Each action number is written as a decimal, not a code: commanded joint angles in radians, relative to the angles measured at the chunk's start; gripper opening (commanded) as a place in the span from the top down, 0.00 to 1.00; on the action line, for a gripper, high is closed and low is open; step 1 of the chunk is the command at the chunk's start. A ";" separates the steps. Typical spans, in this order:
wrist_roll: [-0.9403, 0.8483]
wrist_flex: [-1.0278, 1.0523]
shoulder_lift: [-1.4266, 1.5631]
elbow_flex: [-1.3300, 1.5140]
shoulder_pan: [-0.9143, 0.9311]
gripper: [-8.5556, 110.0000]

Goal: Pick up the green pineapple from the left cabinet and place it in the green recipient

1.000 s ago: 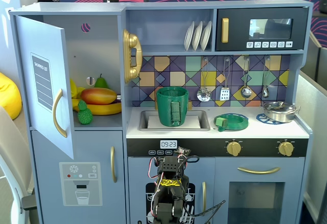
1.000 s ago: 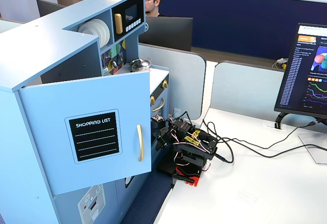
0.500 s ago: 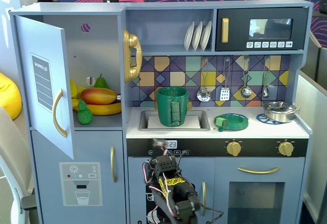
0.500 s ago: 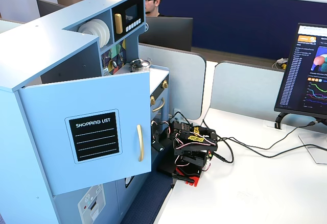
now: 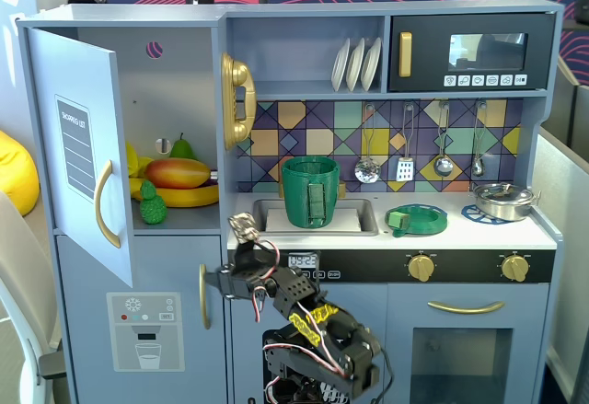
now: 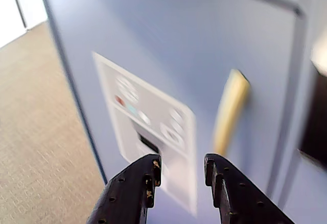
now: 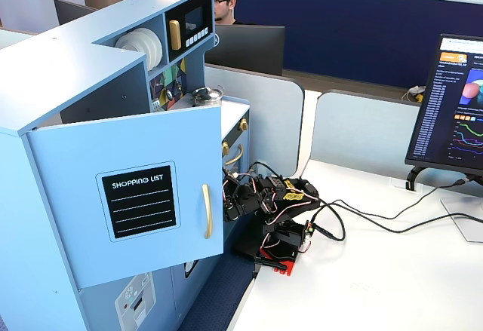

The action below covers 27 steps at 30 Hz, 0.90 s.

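The claw (image 6: 180, 169) is spread and empty, facing the lower ice-dispenser door (image 6: 153, 127). The green pineapple (image 5: 152, 205) sits in the open left cabinet (image 5: 175, 128), beside the mango (image 5: 177, 173). The green recipient (image 5: 310, 191) stands in the sink (image 5: 361, 221).

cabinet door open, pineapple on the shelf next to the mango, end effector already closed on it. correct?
Not quite. The end effector is open and empty, low in front of the lower door, nowhere near the shelf. The fixed view from the front shows the green pineapple untouched on the shelf of the left cabinet, whose door is open, beside the mango. The wrist view shows the jaws apart.
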 commanded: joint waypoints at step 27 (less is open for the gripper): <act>-0.069 -0.664 -0.810 -0.566 0.054 0.60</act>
